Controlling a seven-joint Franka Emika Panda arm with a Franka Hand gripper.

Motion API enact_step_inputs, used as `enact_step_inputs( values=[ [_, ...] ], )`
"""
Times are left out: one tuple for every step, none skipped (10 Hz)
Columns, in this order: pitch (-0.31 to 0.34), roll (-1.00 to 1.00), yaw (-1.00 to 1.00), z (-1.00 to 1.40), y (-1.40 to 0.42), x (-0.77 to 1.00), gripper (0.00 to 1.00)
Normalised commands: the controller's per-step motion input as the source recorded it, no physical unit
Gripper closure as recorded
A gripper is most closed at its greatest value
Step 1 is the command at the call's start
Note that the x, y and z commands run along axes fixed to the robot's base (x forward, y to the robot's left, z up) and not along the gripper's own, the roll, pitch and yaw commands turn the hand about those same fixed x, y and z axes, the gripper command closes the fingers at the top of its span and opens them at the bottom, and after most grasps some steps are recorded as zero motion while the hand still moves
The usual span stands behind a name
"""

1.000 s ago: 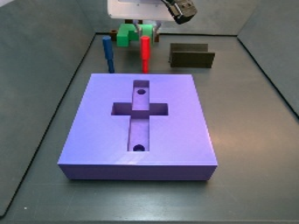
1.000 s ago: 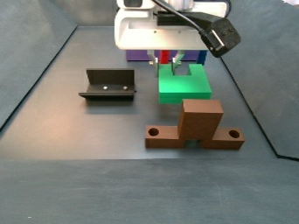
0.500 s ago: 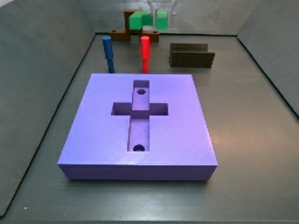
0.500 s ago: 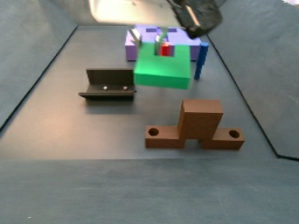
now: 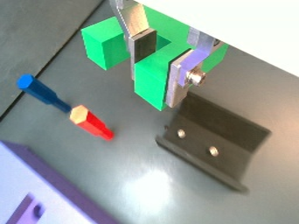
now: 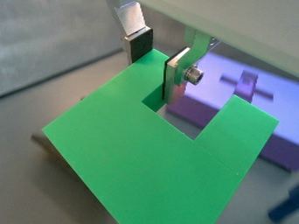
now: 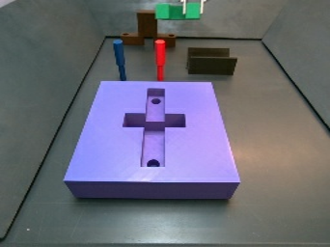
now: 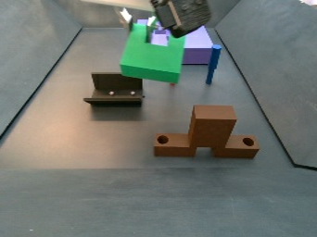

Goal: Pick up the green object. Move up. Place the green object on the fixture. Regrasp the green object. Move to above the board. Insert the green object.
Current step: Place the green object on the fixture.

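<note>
My gripper (image 5: 163, 63) is shut on the green object (image 5: 149, 77), one finger in the gap between its two prongs and one on the outside of a prong. Both wrist views show this grip (image 6: 159, 63). The green object (image 8: 154, 56) hangs high above the floor, tilted; it also shows in a side view (image 7: 176, 11) at the top edge. The fixture (image 8: 114, 90) stands on the floor below and beside it, also seen in a wrist view (image 5: 218, 143). The board (image 7: 154, 135) lies on the floor, its cross-shaped cutout empty.
A red peg (image 7: 160, 56) and a blue peg (image 7: 119, 58) stand upright between the board and the back wall. A brown wooden stand (image 8: 212, 131) sits on the floor near the fixture. Grey walls enclose the floor.
The gripper has risen with the green object, from lower down beside the stand to well above it.
</note>
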Motion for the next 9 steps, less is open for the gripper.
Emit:
enact_step_inputs(
  values=[
    [-0.111, -0.98, -0.12, 0.17, 0.02, 0.79, 1.00],
    [-0.011, -0.93, -0.01, 0.03, 0.00, 0.81, 1.00],
    [0.000, -1.00, 0.00, 0.01, 0.00, 0.79, 1.00],
    [0.089, -1.00, 0.00, 0.02, 0.00, 0.79, 1.00],
    [0.180, -1.00, 0.00, 0.00, 0.00, 0.79, 1.00],
    [0.260, -1.00, 0.00, 0.00, 0.00, 0.76, 1.00],
    [0.363, -0.89, -0.02, 0.00, 0.00, 0.74, 1.00],
    [0.371, -0.29, -0.13, -0.08, 0.00, 0.65, 1.00],
    [0.409, -0.12, -0.09, -0.04, 0.00, 0.63, 1.00]
  ],
)
